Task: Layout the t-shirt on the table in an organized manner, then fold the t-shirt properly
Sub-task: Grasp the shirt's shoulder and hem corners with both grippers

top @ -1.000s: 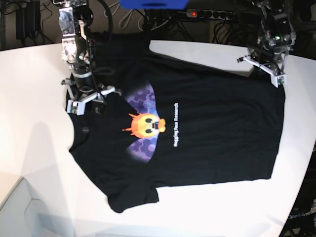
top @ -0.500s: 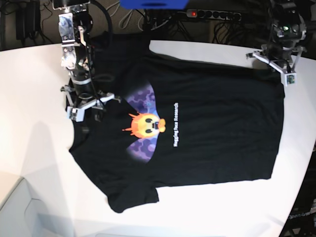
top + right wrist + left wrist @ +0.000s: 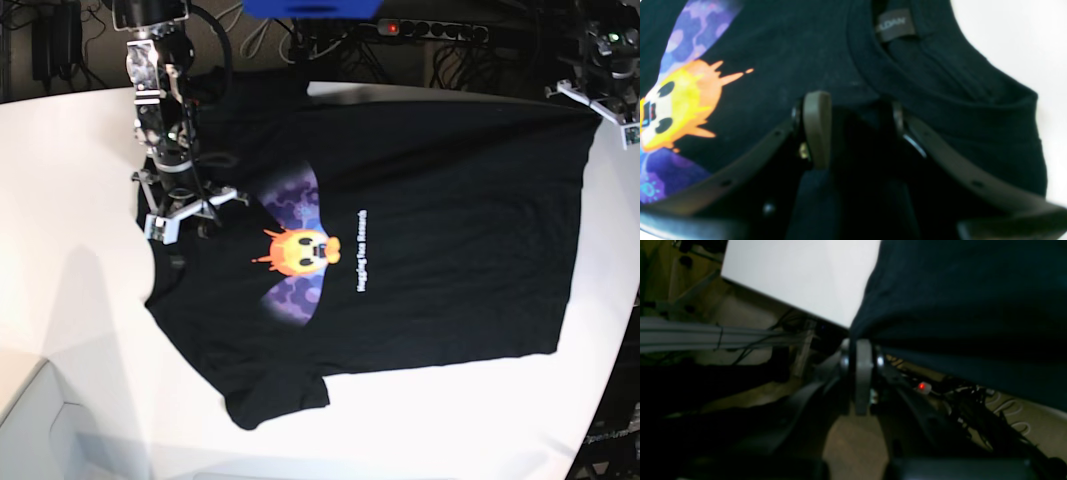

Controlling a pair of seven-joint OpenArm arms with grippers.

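Note:
The black t-shirt (image 3: 430, 250) lies spread on the white table (image 3: 80, 200), print side up, with the orange figure (image 3: 298, 252) near its middle. At the far right corner, my left gripper (image 3: 598, 108) is shut on the shirt's hem corner. The left wrist view shows its fingers (image 3: 863, 350) pressed together on the cloth edge (image 3: 957, 290), just past the table edge (image 3: 800, 276). My right gripper (image 3: 190, 215) sits at the collar end. In the right wrist view its jaws (image 3: 860, 130) stand apart, tips above the black cloth below the collar tag (image 3: 895, 25).
A power strip with a red light (image 3: 392, 27) and tangled cables run behind the table's far edge. A blue object (image 3: 310, 8) hangs at the top. The table's curved edge (image 3: 610, 350) runs close to the shirt's hem on the right.
My left gripper has closed on the hem corner and carried it outward to the far right, pulling the hem taut. The shirt slid slightly that way. The right gripper barely shifted.

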